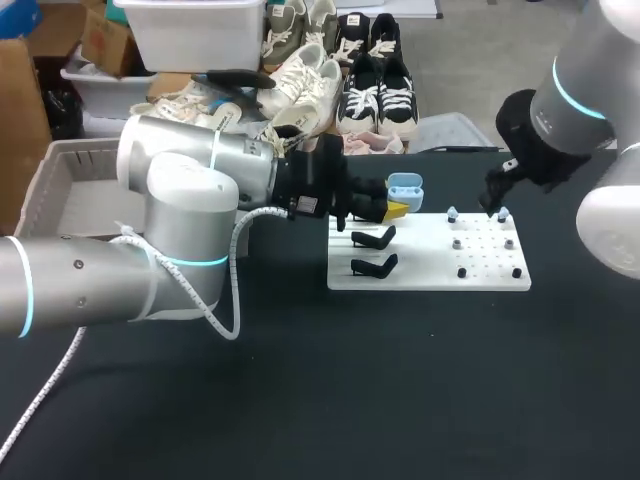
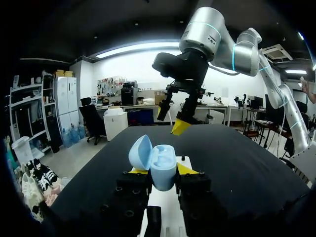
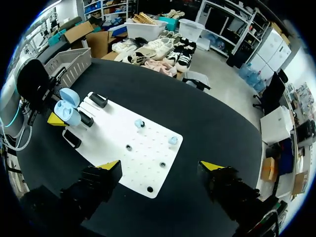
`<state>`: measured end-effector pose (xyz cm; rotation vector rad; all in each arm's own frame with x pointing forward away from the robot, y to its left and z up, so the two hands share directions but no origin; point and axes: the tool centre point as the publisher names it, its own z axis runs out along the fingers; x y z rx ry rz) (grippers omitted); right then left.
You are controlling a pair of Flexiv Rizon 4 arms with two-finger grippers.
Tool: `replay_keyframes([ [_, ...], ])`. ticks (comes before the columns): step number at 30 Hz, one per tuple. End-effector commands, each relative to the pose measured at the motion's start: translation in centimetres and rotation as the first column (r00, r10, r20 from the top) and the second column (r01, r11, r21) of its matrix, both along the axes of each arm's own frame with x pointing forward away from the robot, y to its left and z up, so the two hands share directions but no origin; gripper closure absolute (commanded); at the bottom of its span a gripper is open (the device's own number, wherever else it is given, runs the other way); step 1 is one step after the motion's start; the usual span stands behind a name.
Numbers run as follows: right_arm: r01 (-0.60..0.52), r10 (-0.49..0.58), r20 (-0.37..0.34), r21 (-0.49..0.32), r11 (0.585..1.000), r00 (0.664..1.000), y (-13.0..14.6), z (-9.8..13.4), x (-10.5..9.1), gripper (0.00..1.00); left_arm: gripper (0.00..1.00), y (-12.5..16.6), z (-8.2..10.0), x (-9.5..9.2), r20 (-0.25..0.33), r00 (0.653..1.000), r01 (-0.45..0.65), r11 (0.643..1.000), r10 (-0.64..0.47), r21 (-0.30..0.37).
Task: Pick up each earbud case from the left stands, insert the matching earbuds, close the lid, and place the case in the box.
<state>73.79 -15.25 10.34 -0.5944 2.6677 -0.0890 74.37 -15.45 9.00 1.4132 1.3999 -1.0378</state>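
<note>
Sitting pinched between left fingers (image 2: 188,170) is the blue case (image 2: 163,173) (lid open).

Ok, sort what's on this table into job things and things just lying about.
Job: blue earbud case, lid open, in the left gripper; two blue earbuds on the white board; grey box; open right gripper.

Idle for now: empty black stands; dark pegs on the board.

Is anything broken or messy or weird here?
Nothing looks broken or spilled. The blue case sits upright, lid open, in the left gripper, jaws on both sides. The white board lies flat.
</note>
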Motion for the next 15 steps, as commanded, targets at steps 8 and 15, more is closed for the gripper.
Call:
replay_keyframes([
  [8,-0.021,0.020,-0.006,-0.061,0.998,1.000,-1.1,-2.9,3.0,0.00,1.00,0.0,0.0,-0.1,0.002,1.000,-0.004,1.000,0.004,-0.001],
  [15,-0.039,0.036,-0.058,-0.058,0.998,0.998,-1.1,-4.4,4.9,0.00,1.00,0.0,0.0,-0.1,0.002,1.000,-0.004,1.000,0.004,-0.001],
])
